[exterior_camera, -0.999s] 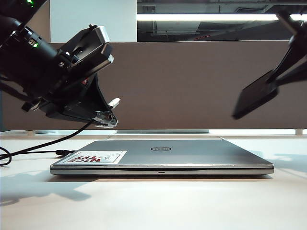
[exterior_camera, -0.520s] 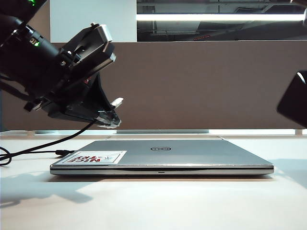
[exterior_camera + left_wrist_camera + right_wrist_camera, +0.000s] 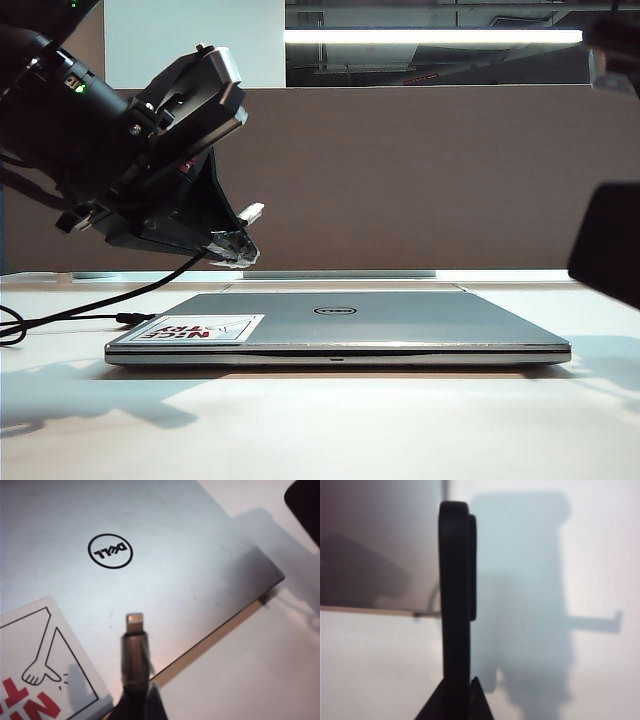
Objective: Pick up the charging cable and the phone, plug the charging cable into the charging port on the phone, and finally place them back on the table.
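With the left claw (image 3: 232,248) clamped on the charging cable (image 3: 134,655) and the right claw (image 3: 470,700) clamped on the phone (image 3: 456,590), both aloft, mating comes next: plug lined up with the charging port.

Phone (image 3: 610,245) cut off by the exterior view's right edge, port unseen. Cable (image 3: 90,300) cropped at the left edge. Right pincer (image 3: 470,690) mostly out of frame.

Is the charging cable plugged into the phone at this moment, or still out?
Out. The left gripper holds the charging cable, its bare silver plug over the laptop; the right gripper holds the phone apart.
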Available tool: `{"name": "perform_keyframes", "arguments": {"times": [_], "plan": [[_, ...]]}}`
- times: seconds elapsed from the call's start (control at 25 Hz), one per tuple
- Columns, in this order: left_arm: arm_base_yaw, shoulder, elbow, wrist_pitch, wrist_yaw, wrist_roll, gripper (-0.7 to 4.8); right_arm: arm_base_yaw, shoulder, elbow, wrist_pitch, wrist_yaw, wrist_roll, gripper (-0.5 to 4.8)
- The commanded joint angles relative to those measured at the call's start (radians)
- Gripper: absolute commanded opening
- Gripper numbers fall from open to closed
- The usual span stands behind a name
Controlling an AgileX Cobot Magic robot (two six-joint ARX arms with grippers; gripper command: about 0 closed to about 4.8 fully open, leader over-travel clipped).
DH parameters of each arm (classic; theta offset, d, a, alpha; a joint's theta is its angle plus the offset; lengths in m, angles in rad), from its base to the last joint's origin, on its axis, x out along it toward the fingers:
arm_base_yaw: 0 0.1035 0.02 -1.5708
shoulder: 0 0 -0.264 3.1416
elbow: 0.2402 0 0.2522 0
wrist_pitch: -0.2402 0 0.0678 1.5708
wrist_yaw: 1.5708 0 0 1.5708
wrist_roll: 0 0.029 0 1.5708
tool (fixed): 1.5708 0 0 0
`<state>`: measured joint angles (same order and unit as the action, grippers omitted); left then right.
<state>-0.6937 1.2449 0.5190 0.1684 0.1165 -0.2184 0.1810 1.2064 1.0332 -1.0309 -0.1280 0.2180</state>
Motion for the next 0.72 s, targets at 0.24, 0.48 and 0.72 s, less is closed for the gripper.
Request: {"name": "perform_keyframes", "arguments": {"times": [0.24, 0.48, 0.72], "plan": [[0.000, -0.004, 0.002, 0.012, 0.003, -0.002, -0.06, 0.000, 0.052, -0.044, 0.050, 0.044, -0.013, -0.03], [0.000, -0.004, 0.002, 0.012, 0.003, -0.002, -0.06, 0.001, 0.094, -0.068, 0.079, 0.040, -0.013, -0.03], [0.000, -0.004, 0.002, 0.012, 0.003, -0.002, -0.06, 0.006, 0.129, -0.069, 0.080, -0.010, -0.013, -0.03]]}}
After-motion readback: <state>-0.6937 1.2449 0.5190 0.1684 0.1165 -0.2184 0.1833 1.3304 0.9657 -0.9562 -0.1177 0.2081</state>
